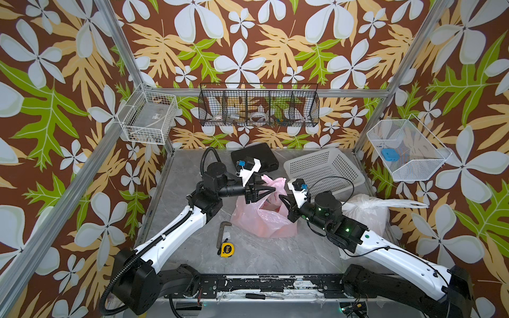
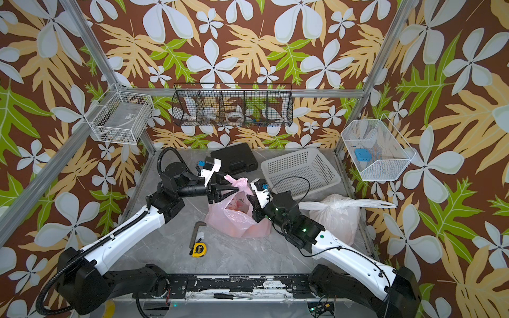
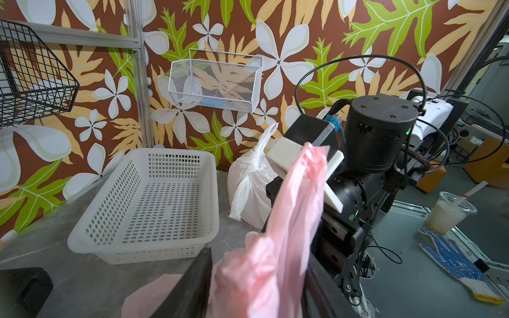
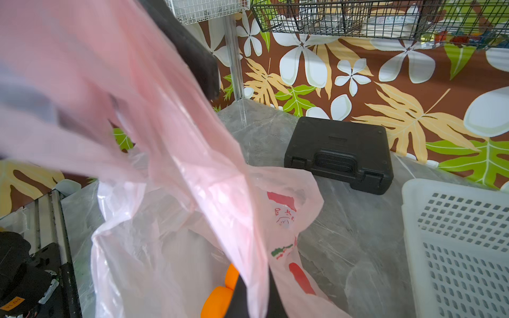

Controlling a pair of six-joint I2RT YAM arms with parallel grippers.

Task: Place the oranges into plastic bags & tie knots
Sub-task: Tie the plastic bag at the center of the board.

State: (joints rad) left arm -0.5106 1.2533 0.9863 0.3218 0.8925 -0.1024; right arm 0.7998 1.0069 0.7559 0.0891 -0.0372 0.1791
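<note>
Stretched close across your right wrist view, the pink bag (image 4: 176, 154) runs taut up from the right gripper (image 1: 283, 199), whose jaws are pressed together on the bag's thin handle film. Below it, oranges (image 4: 219, 301) show inside the bag, which sits mid-table between both arms on the grey tabletop (image 1: 261, 258). Your left gripper (image 1: 271, 190) reaches in at the bag's top from the opposite side. A bunch of pink film lies between its jaws in the left wrist view, but you cannot tell whether they clamp it or stand loose around it. Off to the right, the white bag (image 1: 366, 212) lies already closed, its knot (image 3: 254, 168) cinched, just beside the empty perforated basket (image 1: 325, 170). Judging by this, the fruit is loaded and you are on the second knot. The next move likely calls for a sure left-side pinch on the free handle, then crossing the two handles without letting the slippery film go slack or slide out.
</note>
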